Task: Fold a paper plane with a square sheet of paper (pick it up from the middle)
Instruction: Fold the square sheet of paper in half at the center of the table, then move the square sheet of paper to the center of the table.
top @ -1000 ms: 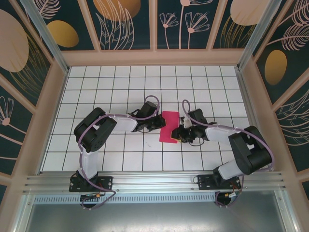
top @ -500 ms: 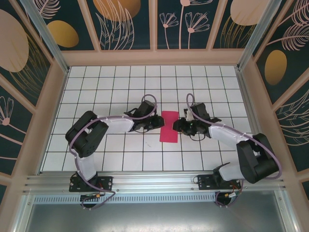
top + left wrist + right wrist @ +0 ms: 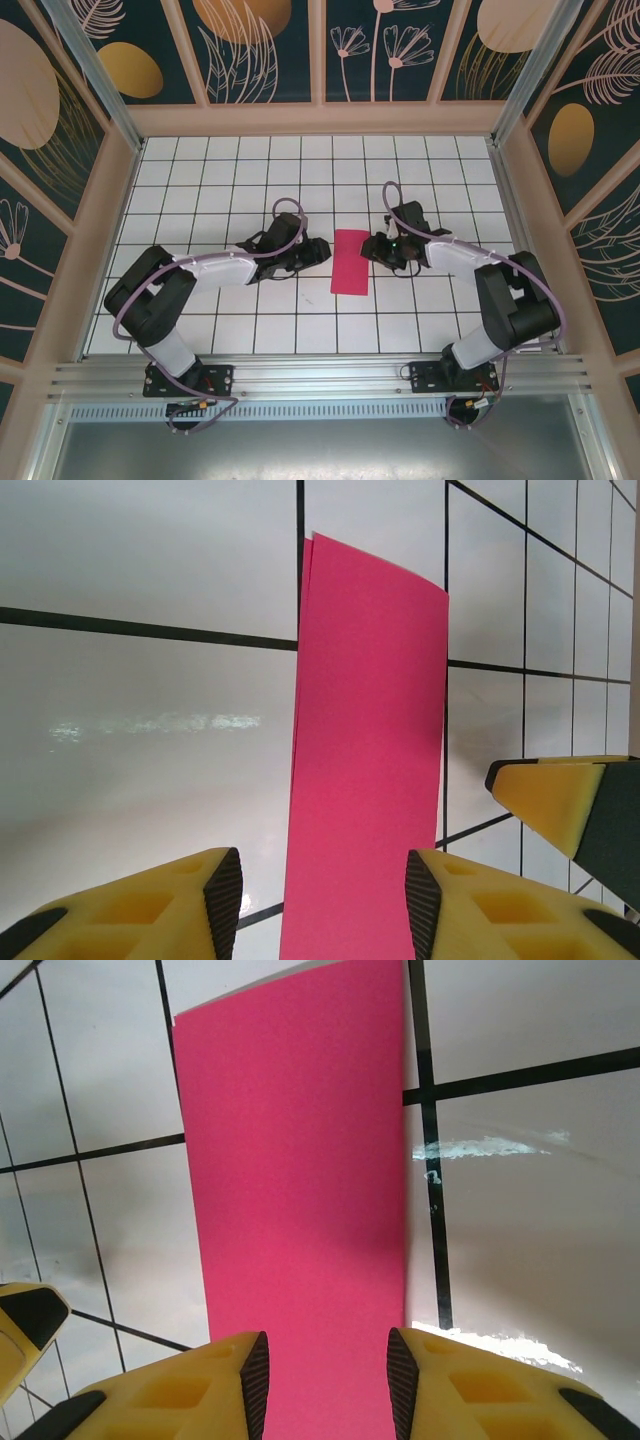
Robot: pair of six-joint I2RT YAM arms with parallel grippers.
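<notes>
The square sheet of paper (image 3: 350,262) lay folded in half, a narrow magenta-pink strip, flat on the white tiled table (image 3: 200,180) midway between my two arms. In my left wrist view the paper (image 3: 365,760) showed two layers slightly offset along its left edge, so that looked like the open side. In my right wrist view the paper (image 3: 300,1190) ran straight away from me, smooth and uncreased apart from the fold.

My left gripper (image 3: 318,250) sat just beside the strip's left long edge and my right gripper (image 3: 374,249) just beside its right one. Both pairs of jaws stood partly apart and held nothing. The yellow pads of my left gripper (image 3: 322,885) and my right gripper (image 3: 325,1365) framed the near end of the strip.

I judged the paper very light, thin and limp, quick to crease and likely to skid on the glossy tiles. A gentle pinch at the middle of a long edge seemed safest.
</notes>
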